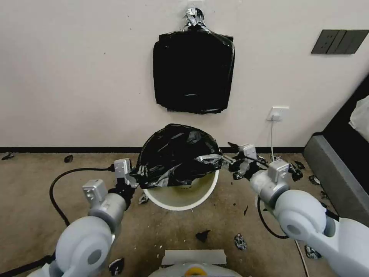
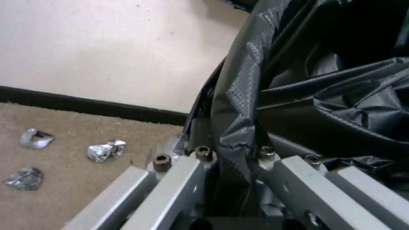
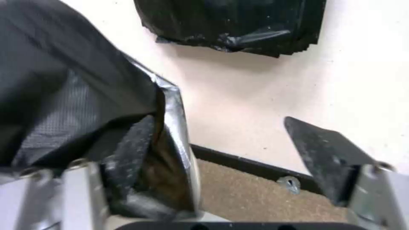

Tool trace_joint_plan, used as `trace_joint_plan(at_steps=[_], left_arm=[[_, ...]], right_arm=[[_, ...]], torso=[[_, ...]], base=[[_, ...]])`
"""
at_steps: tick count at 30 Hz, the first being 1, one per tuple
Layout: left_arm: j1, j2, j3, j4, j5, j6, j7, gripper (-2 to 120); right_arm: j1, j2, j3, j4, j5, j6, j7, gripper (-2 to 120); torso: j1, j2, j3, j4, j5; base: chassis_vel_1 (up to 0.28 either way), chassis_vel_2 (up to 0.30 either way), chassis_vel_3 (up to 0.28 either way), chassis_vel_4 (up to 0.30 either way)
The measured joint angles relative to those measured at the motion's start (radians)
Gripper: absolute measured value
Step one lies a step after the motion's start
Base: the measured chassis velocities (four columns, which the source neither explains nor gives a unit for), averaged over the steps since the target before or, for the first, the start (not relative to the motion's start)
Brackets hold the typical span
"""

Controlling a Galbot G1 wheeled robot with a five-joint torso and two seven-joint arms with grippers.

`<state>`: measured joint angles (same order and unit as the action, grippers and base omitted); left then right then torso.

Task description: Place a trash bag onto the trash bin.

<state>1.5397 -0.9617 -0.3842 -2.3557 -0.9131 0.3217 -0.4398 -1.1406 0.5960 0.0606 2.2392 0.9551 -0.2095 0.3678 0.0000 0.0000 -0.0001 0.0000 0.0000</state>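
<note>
So we've got the trash bag [image 1: 178,154] draped over the far side of the trash bin [image 1: 180,198] on the carpet, left pincer [image 1: 135,177] pinching its edge, right pincer [image 1: 229,154] spread wide at the other edge.

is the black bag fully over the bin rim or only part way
Part way. The glossy black plastic trash bag drapes over the far side of the round cream-white trash bin; its near rim is bare and the pale inside shows.
</note>
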Motion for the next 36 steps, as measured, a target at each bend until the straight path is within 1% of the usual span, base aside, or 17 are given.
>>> trace_joint_plan(at_steps=[3, 5, 7, 9, 12, 13, 15, 18, 20, 22, 24, 26, 28, 30, 33, 34, 36], left_arm=[[0.002, 0.003, -0.015, 0.003, -0.002, 0.000, 0.000, 4], [0.002, 0.004, -0.018, 0.003, -0.004, 0.000, -0.001, 4], [-0.003, 0.006, -0.022, 0.009, -0.008, 0.000, -0.005, 4], [-0.004, 0.006, -0.023, 0.011, -0.008, 0.000, -0.007, 4], [-0.005, 0.010, -0.025, 0.012, -0.011, 0.000, -0.007, 4], [-0.005, 0.010, -0.025, 0.012, -0.011, 0.000, -0.007, 4], [-0.005, 0.015, -0.024, 0.010, -0.012, 0.000, -0.007, 4], [-0.005, 0.019, -0.024, 0.005, -0.012, 0.003, -0.006, 4], [-0.006, 0.029, -0.022, -0.003, -0.011, 0.014, -0.003, 4], [-0.006, 0.032, -0.021, -0.004, -0.011, 0.017, -0.003, 4], [-0.004, 0.040, -0.020, -0.013, -0.005, 0.028, 0.002, 4], [0.000, 0.041, -0.021, -0.017, -0.002, 0.032, 0.004, 4], [0.013, 0.043, -0.030, -0.025, 0.013, 0.039, 0.017, 4], [0.017, 0.043, -0.033, -0.027, 0.019, 0.041, 0.021, 4], [0.024, 0.041, -0.038, -0.035, 0.030, 0.045, 0.028, 4], [0.024, 0.041, -0.038, -0.035, 0.030, 0.045, 0.028, 4], [0.024, 0.040, -0.038, -0.039, 0.034, 0.047, 0.032, 4]], right_arm=[[-0.055, -0.031, 0.065, 0.012, -0.014, -0.022, -0.036, 98], [-0.073, -0.038, 0.084, 0.017, -0.026, -0.027, -0.044, 99], [-0.131, -0.048, 0.158, 0.043, -0.046, -0.032, -0.064, 100], [-0.143, -0.048, 0.177, 0.050, -0.048, -0.031, -0.071, 100], [-0.197, -0.049, 0.265, 0.099, -0.045, 0.008, -0.147, 100], [-0.197, -0.049, 0.265, 0.099, -0.045, 0.008, -0.147, 100], [-0.233, -0.063, 0.317, 0.143, -0.031, 0.051, -0.243, 100], [-0.247, -0.078, 0.325, 0.167, -0.038, 0.074, -0.317, 100], [-0.222, -0.101, 0.255, 0.191, -0.116, 0.097, -0.418, 100], [-0.204, -0.106, 0.224, 0.193, -0.144, 0.098, -0.434, 100], [-0.113, -0.125, 0.100, 0.190, -0.241, 0.098, -0.456, 95], [-0.084, -0.131, 0.071, 0.185, -0.262, 0.097, -0.458, 92], [0.001, -0.157, -0.009, 0.172, -0.302, 0.084, -0.455, 80], [0.027, -0.166, -0.028, 0.167, -0.308, 0.081, -0.453, 77], [0.117, -0.197, -0.102, 0.151, -0.327, 0.075, -0.455, 62], [0.117, -0.197, -0.102, 0.151, -0.327, 0.075, -0.455, 62], [0.160, -0.212, -0.142, 0.136, -0.345, 0.074, -0.467, 52]], torso=[[0.000, 0.000, 0.000, -0.0001, 0.0000], [0.000, 0.000, 0.000, -0.0001, 0.0000], [0.000, 0.000, 0.000, -0.0001, 0.0000], [0.000, 0.000, 0.000, -0.0001, 0.0001], [0.000, 0.000, 0.000, -0.0001, 0.0001], [0.000, 0.000, 0.000, -0.0001, 0.0001], [0.000, 0.000, 0.000, -0.0001, -0.0001], [0.000, 0.000, 0.000, -0.0001, -0.0001], [0.000, 0.000, 0.000, -0.0002, -0.0002], [0.000, 0.000, 0.000, -0.0001, -0.0001], [0.000, 0.000, 0.000, -0.0001, 0.0000], [0.000, 0.000, 0.000, 0.0000, 0.0000], [0.000, 0.000, 0.000, 0.0001, 0.0000], [0.000, 0.000, 0.000, 0.0001, -0.0001], [0.000, 0.000, 0.000, 0.0001, -0.0001], [0.000, 0.000, 0.000, 0.0001, -0.0001], [0.000, 0.000, 0.000, 0.0001, 0.0000]], base=[[0.000, 0.000, 0.000, 0.000], [0.000, 0.000, 0.000, 0.000], [0.000, 0.000, 0.000, 0.000], [0.000, 0.000, 0.000, 0.000], [0.000, 0.000, 0.000, 0.000], [0.000, 0.000, 0.000, 0.000], [0.000, 0.000, 0.000, 0.000], [0.000, 0.000, 0.000, 0.000], [0.000, 0.000, 0.000, 0.000], [0.000, 0.000, 0.000, 0.000], [0.000, 0.000, 0.000, 0.000], [0.000, 0.000, 0.000, 0.000], [0.000, 0.000, 0.000, 0.000], [0.000, 0.000, 0.000, 0.000], [0.000, 0.000, 0.000, 0.000], [0.000, 0.000, 0.000, 0.000], [0.000, 0.000, 0.000, 0.000]])
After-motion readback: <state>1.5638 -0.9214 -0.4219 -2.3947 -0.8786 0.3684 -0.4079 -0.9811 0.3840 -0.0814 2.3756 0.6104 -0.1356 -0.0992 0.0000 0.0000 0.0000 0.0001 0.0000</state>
